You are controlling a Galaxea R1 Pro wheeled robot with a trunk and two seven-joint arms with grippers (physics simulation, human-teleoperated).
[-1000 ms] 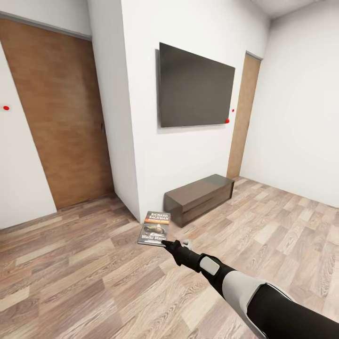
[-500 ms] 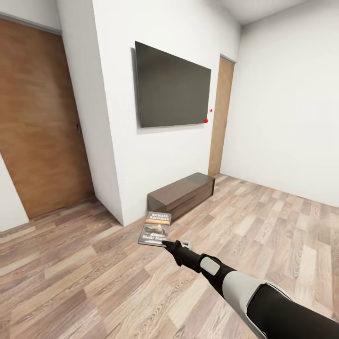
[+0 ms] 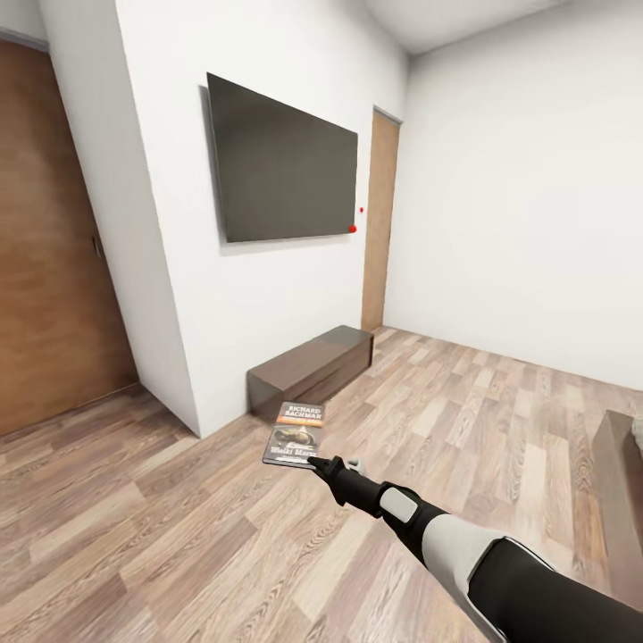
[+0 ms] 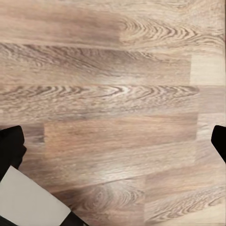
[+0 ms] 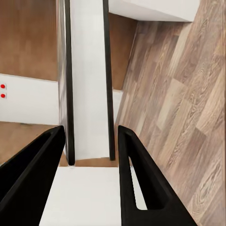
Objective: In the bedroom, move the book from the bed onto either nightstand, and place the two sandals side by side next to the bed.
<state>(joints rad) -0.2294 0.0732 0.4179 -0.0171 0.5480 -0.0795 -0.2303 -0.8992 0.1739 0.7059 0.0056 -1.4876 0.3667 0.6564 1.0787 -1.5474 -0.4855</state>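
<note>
Holding the book (image 3: 296,435) out ahead of me, my right arm stretches forward and toward the left from the lower right of the head view, nearly straight, black at the upper arm, white at the forearm, then a slim black wrist. The right gripper (image 3: 313,461) pinches the near edge of the book, so the paperback sticks out flat beyond the fingertips, cover up, with "RICHARD BACHMAN" readable along its far end. It hangs in the air above the wood-plank floor (image 3: 143,527), not resting on anything.

From the right wrist camera I see the two black fingers (image 5: 136,179) bracketing the book's pale edge (image 5: 87,94), closed against it from both sides (the grip looks firm, both fingers flush to the book).

My left gripper is harder to read. The left wrist camera looks straight down at floor planks (image 4: 113,108), with only dark finger edges at the two sides of the frame; they sit far apart, so I take it to be spread wide with nothing between.

Ahead stands a white wall with a dark flat television (image 3: 281,165) mounted on it, and a low dark-brown cabinet (image 3: 311,370) on the floor below, just beyond the book in the head view. A wooden door (image 3: 54,259) sits at the left, a narrower door (image 3: 381,223) further back. At the right edge a dark-brown wooden edge (image 3: 621,482) shows; what it is I cannot tell.
</note>
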